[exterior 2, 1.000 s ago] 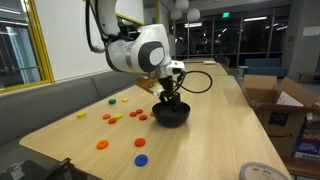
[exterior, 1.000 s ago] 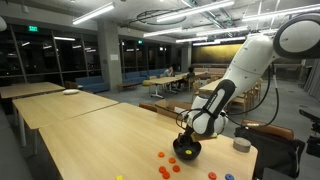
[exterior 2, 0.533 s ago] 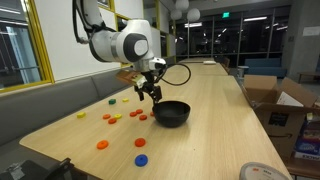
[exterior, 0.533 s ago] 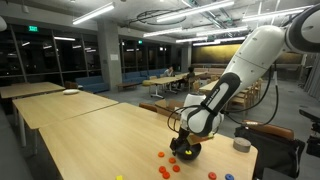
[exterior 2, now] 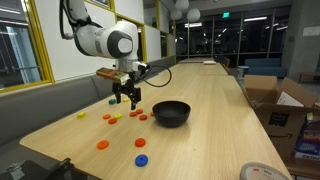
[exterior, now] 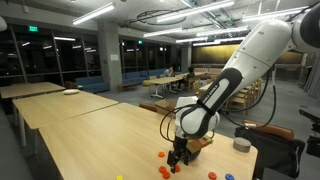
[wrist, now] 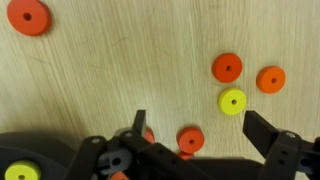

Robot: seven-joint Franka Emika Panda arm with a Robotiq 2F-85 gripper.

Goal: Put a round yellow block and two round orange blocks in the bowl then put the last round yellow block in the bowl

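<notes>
Hovers with tool [wrist: 195,118] spread, pinching nothing, over smooth wood-grain desk [wrist: 120,60]. Shows centre holes in flat round orange blocks [wrist: 227,68] in wrist view only. Places glossy black bowl [exterior 2: 171,113] mid-desk, near blocks.

The desk [wrist: 100,90] is pale wood, or maybe a wood-look laminate. It has a fine grain and is smooth with a soft satin sheen. The orange blocks [wrist: 227,67] and the yellow block [wrist: 233,101] look like plain matt plastic, no shine at all. The bowl [exterior 2: 170,113] is black and smooth, slightly glossy at the rim. The arm [exterior 2: 100,40] has a glossy white plastic shell, and the hand [exterior 2: 126,100] is matt black.
</notes>
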